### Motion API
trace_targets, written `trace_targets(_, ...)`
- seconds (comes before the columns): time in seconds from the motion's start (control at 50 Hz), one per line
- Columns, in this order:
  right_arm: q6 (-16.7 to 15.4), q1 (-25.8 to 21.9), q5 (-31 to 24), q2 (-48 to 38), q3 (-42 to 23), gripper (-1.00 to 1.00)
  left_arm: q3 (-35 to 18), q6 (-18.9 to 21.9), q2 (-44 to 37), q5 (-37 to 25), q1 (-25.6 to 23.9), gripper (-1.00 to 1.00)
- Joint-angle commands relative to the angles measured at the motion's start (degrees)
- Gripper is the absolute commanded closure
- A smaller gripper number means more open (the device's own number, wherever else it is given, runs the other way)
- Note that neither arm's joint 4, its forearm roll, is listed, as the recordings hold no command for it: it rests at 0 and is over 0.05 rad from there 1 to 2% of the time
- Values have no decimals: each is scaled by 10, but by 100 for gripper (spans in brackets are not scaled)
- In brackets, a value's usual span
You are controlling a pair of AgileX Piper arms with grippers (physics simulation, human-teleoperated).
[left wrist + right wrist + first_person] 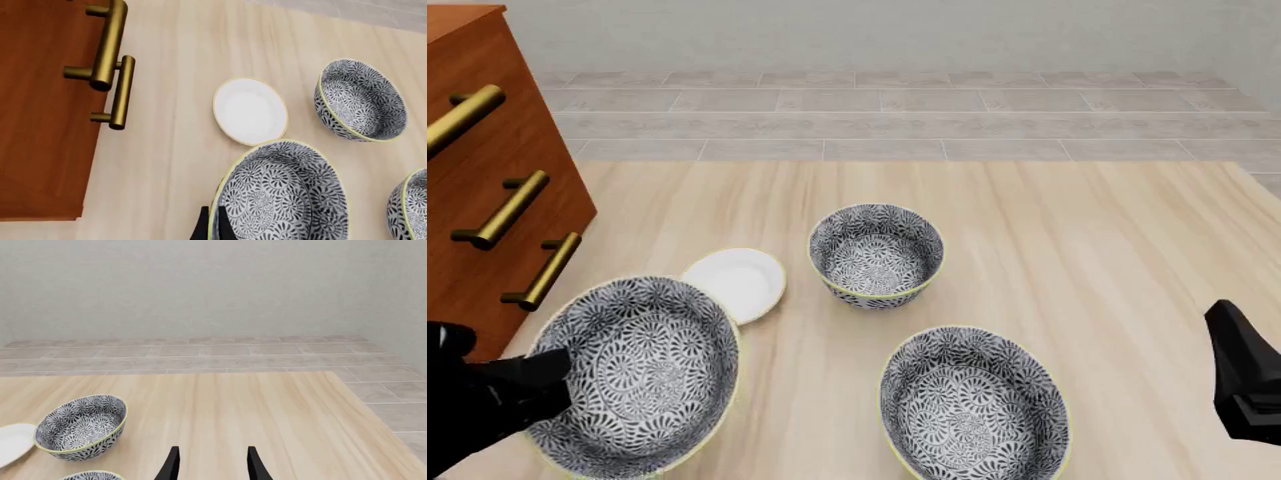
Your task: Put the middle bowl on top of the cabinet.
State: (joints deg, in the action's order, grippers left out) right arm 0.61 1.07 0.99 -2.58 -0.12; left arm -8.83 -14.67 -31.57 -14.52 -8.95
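Observation:
The middle bowl (641,375), wide with a black-and-white floral pattern and a pale yellow rim, hangs at the front left, just right of the cabinet's lower drawers. My left gripper (545,382) is shut on its near-left rim. In the left wrist view, one finger sits inside and one outside the rim of the bowl (283,197), with the gripper (212,229) at the frame edge. The reddish-brown cabinet (487,180) with brass bar handles stands at the far left, and its front (40,125) fills one side of the left wrist view. My right gripper (213,465) is open and empty at the front right (1238,375).
A small white plate (737,282) lies just beyond the held bowl. A deeper patterned bowl (877,255) stands mid-table, and another wide patterned bowl (974,405) sits at the front centre-right. Brass handles (107,45) stick out from the cabinet front.

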Motion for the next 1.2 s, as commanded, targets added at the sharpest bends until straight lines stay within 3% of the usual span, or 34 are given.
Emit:
trace_targets(0.02,0,0,-1,2,0,-100,-16,1,30,-26,2,100)
trace_targets(0.46,0,2,-12,12,-3,-100,-62,2,65,-73,3,100)
trace_targets(0.74,1,4,-7,7,-5,-100,-124,35,40,-95,14,100)
trace_targets(1.2,2,3,-8,6,-4,-100,-188,39,-6,-92,31,100)
